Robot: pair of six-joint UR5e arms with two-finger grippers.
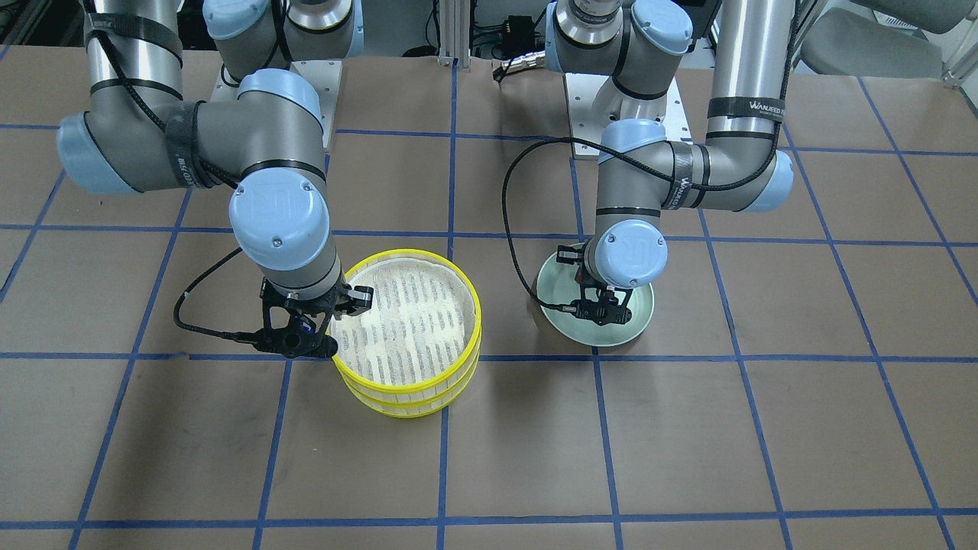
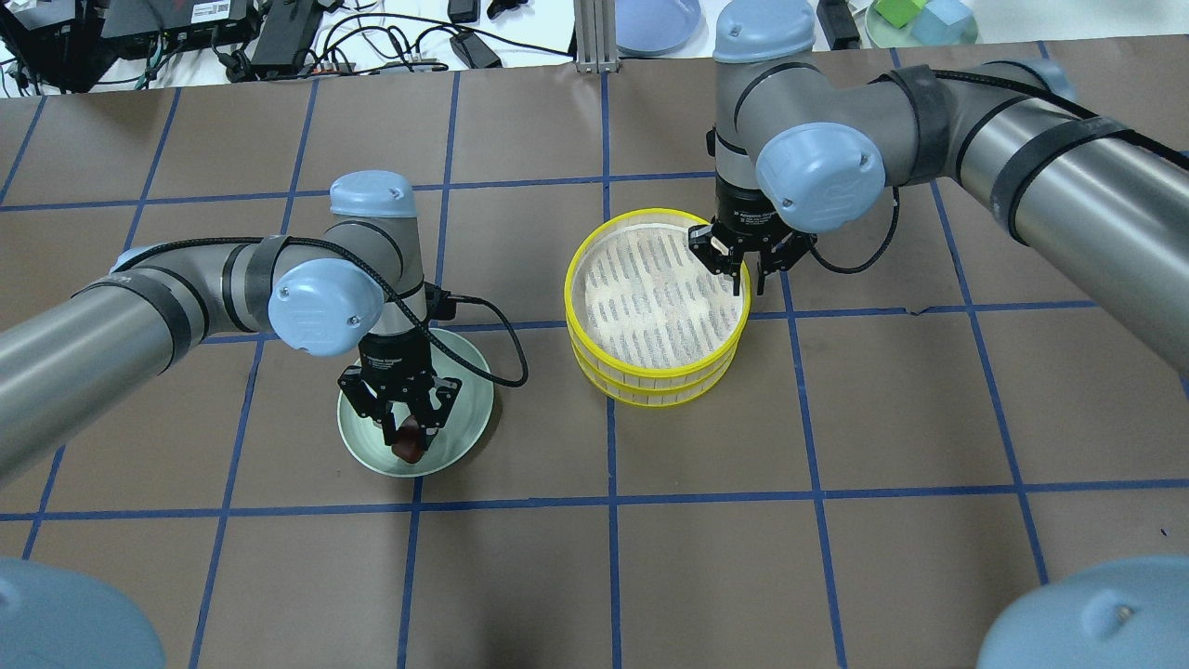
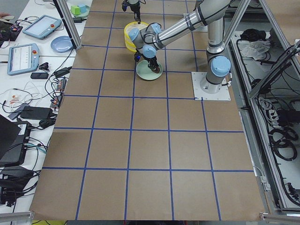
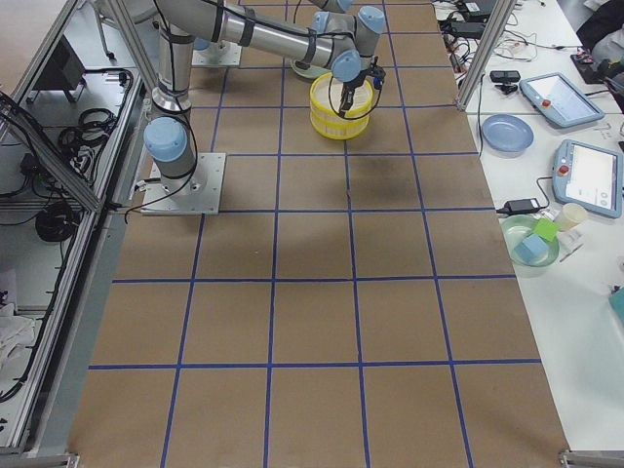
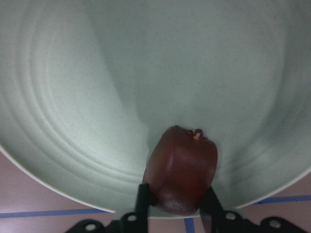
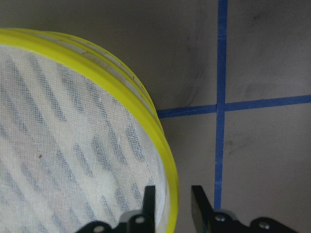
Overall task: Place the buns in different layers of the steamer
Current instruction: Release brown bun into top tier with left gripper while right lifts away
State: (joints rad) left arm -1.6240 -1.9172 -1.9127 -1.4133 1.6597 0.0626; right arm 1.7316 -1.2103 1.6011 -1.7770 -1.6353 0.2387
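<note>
The dark reddish-brown bun [image 5: 182, 170] sits near the edge of the pale green plate [image 5: 97, 97]. My left gripper [image 5: 175, 191] is closing on it, one finger on each side. It also shows in the overhead view [image 2: 407, 448] under the left gripper [image 2: 406, 432]. The two yellow-rimmed steamer layers are stacked, the top layer [image 2: 569, 288] on the lower layer [image 2: 650, 395]. My right gripper [image 6: 171, 191] straddles the top layer's yellow rim [image 6: 121, 87], one finger inside and one outside, shut on it. The cream-white bun is hidden.
The plate [image 2: 474, 409] lies about one grid square to the left of the steamer stack in the overhead view. Blue tape lines cross the brown table. Cables, tablets and bowls sit beyond the table's far edge.
</note>
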